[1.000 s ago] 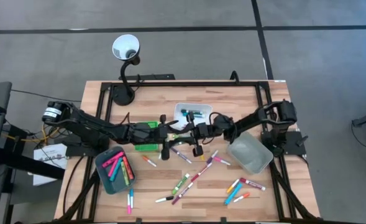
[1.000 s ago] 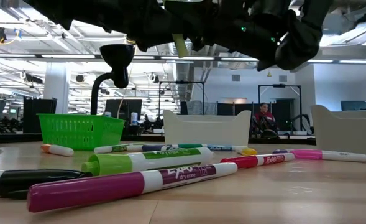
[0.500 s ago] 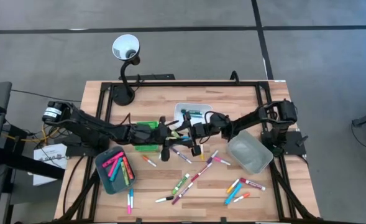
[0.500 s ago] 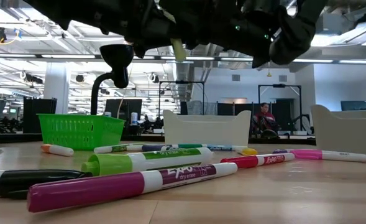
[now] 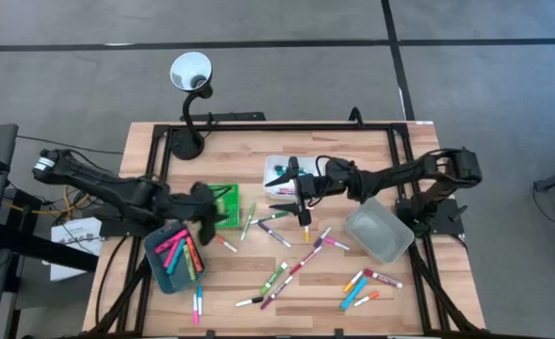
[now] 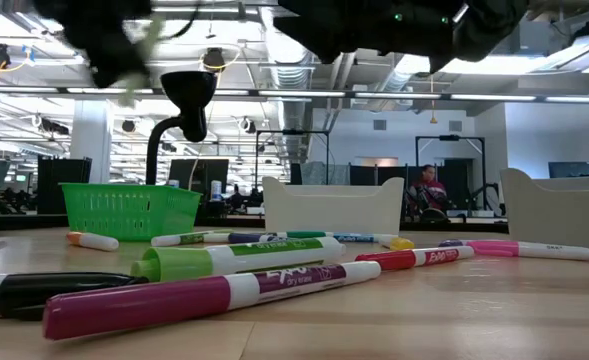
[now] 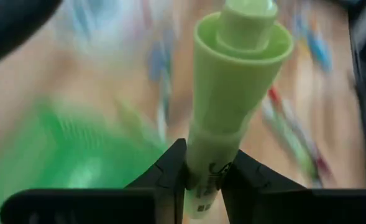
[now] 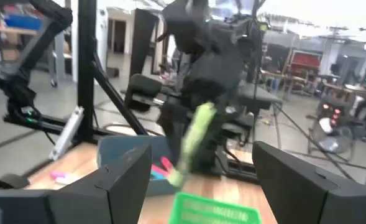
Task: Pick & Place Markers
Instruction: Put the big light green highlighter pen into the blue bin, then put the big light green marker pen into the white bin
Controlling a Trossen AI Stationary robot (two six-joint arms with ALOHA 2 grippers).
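Since the handover mid-surface, our left end effector (image 5: 204, 209) has carried the green marker (image 7: 223, 134), clamped, toward the dark blue-grey tray (image 5: 226, 200). Our right end effector (image 5: 301, 184) hangs wide and empty. Centre over the tray, then release low.

Bare wood lies open along the table's (image 5: 371, 141) twelve o'clock edge. Loose markers (image 5: 291, 268) clutter the middle toward six o'clock; the green basket (image 5: 224, 201) blocks nine, the grey tray (image 5: 379, 235) three.

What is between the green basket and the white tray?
In the high view, a green marker lies on bare wood between the green basket and the white tray.
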